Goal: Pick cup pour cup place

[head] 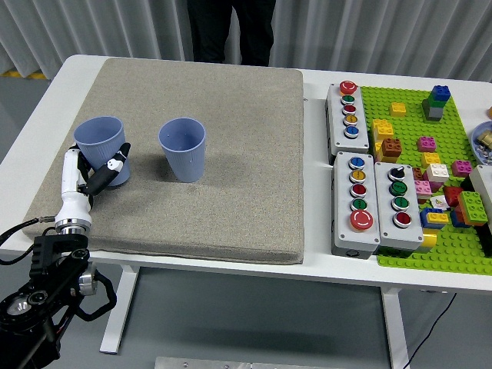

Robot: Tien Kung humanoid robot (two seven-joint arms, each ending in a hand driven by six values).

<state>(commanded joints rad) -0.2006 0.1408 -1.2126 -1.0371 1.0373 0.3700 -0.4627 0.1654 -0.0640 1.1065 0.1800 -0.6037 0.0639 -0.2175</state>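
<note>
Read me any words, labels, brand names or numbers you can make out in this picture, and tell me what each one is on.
No text here can be read.
The two blue cups, the one in the left hand and the free one, are plain.
The three grey button boxes show coloured buttons only; any print on them is too small to tell.
The grey mat and the green brick baseplate carry no lettering.

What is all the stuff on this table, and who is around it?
Cups: 2, blue, on the mat's left half; left cup tilted in the robot's hand, right cup upright.
Mat: 1, grey-beige, covering the table's left and middle.
Button boxes: 3, grey, right of the mat.
Baseplate: green, far right, with coloured bricks.
Table: 1, white.
Person: 1, dark clothes, at the far side.
Left hand: white and black, gripping the left cup.
</note>
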